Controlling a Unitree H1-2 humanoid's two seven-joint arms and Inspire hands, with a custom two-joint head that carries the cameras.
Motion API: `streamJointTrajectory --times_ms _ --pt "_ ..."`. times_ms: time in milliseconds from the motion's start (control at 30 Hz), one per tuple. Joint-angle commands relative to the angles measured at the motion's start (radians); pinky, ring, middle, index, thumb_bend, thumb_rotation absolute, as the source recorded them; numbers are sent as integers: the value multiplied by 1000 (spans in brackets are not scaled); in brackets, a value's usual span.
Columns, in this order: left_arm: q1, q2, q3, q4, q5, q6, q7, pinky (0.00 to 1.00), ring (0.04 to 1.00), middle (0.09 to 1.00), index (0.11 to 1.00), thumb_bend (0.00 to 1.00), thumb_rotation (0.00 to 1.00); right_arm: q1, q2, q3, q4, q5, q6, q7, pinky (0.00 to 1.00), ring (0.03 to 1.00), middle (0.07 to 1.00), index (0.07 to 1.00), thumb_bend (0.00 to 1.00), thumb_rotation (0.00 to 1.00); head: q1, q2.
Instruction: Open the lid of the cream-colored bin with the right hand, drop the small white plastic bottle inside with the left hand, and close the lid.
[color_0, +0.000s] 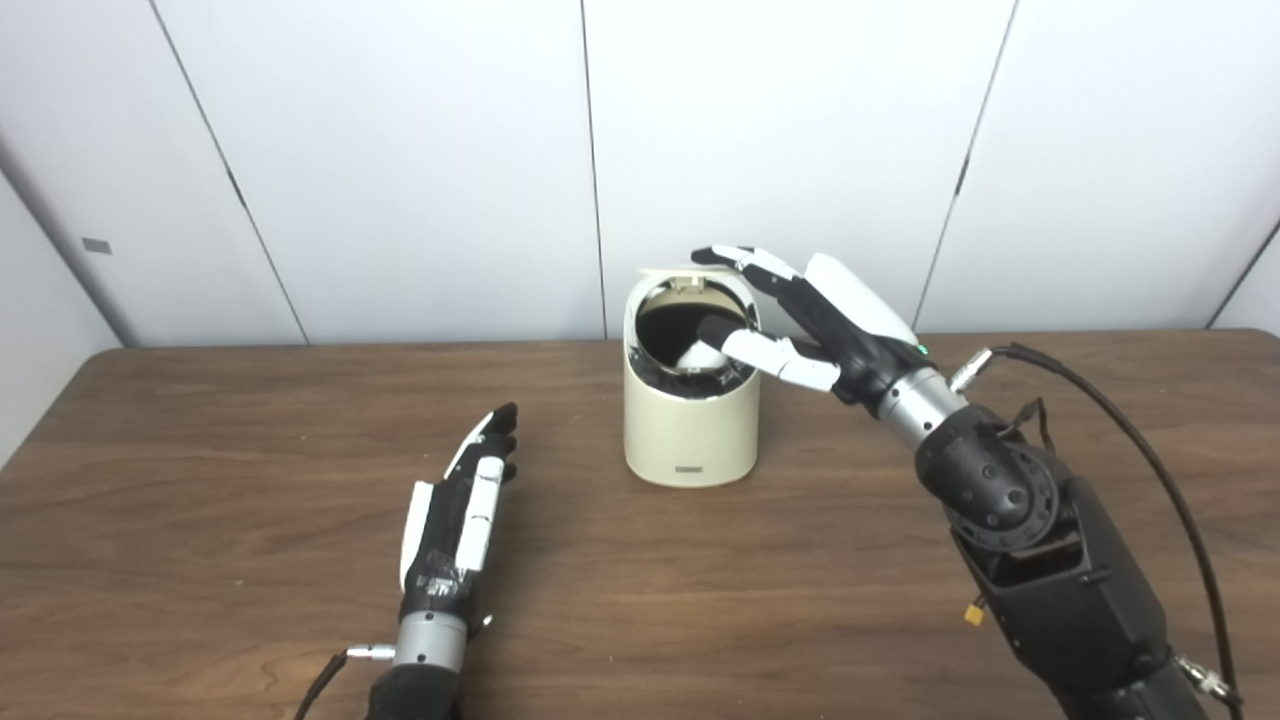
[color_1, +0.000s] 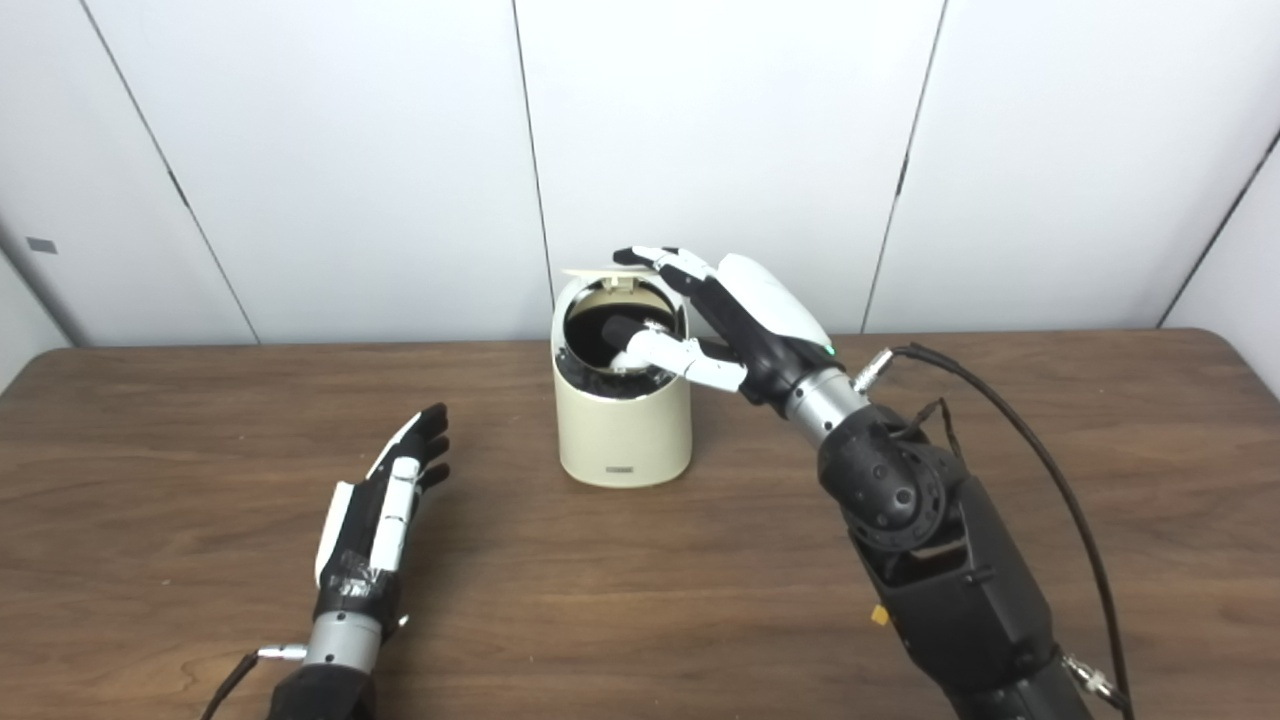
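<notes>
The cream-colored bin (color_0: 690, 430) stands upright at the middle of the table. Its lid (color_0: 680, 270) is tipped up at the back and the dark inside shows. A white rounded shape, seemingly the small white bottle (color_0: 700, 356), lies inside the opening. My right hand (color_0: 830, 320) is at the bin's top from the right, fingers spread. Its fingertips (color_0: 725, 255) touch the raised lid's edge and its thumb reaches over the rim. My left hand (color_0: 465, 500) is held open and empty above the table, left of and in front of the bin.
The brown wooden table (color_0: 200, 450) runs to a white panelled wall (color_0: 400, 150) close behind the bin. A black cable (color_0: 1130, 430) loops off my right forearm over the table's right side.
</notes>
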Motion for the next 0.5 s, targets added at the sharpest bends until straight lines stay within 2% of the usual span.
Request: streamJointTrajectory --times_ms 0,133,333,467 --pt "-34 -3 3 -21 3 -42 10 874 919 928 916 585 1000 -24 -18 3 -28 -16 -13 5 940 986 930 902 574 1000 -1 -1" --pt "-36 -4 3 -17 8 -44 13 860 914 923 911 587 1000 -12 -28 21 -34 -33 -28 11 955 994 924 897 588 1000 2 -2" --pt "-34 -5 0 -23 6 -31 10 866 909 917 903 595 1000 -9 -60 83 -50 -111 -63 30 999 1000 908 890 591 1000 4 2" --pt "-34 -3 -1 -19 7 -31 7 885 923 922 905 592 1000 8 -62 103 -63 -157 -74 26 1000 1000 899 884 598 1000 5 2"
